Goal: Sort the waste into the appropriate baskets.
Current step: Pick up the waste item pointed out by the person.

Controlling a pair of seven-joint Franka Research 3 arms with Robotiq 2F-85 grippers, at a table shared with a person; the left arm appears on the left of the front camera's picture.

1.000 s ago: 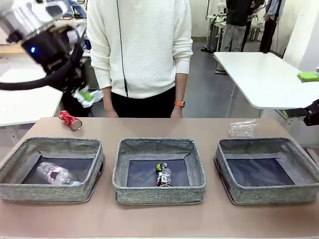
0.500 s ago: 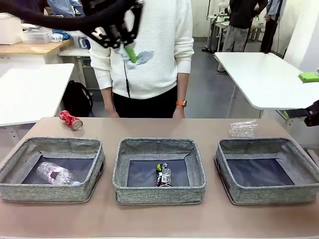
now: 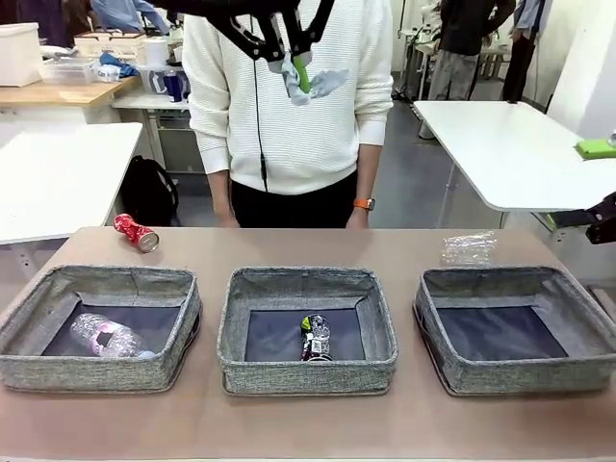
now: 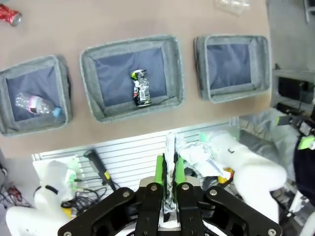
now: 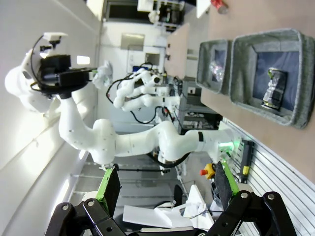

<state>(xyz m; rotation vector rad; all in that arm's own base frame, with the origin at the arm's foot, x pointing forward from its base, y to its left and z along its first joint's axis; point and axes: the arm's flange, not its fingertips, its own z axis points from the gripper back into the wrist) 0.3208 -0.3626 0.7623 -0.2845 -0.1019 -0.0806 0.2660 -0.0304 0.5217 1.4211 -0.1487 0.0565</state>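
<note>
Holding the wad (image 3: 325,84) high in the air, our left gripper (image 3: 300,75) is clamped on it; our right gripper (image 5: 166,189) has its jaws apart, empty. We count two items sorted: a bottle (image 3: 108,337) in the left basket (image 3: 29,358), a dark can (image 3: 314,339) in the middle basket (image 3: 308,373). We judge three left: the wad, the red can (image 3: 135,232) and the cup (image 3: 469,248), both on the table (image 3: 289,245).

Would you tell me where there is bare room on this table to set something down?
The right grey woven fabric basket has a bare dark bottom. Bare tabletop runs behind the middle basket, between the red drink can and the crumpled clear plastic cup. The gaps between baskets are tight.
</note>
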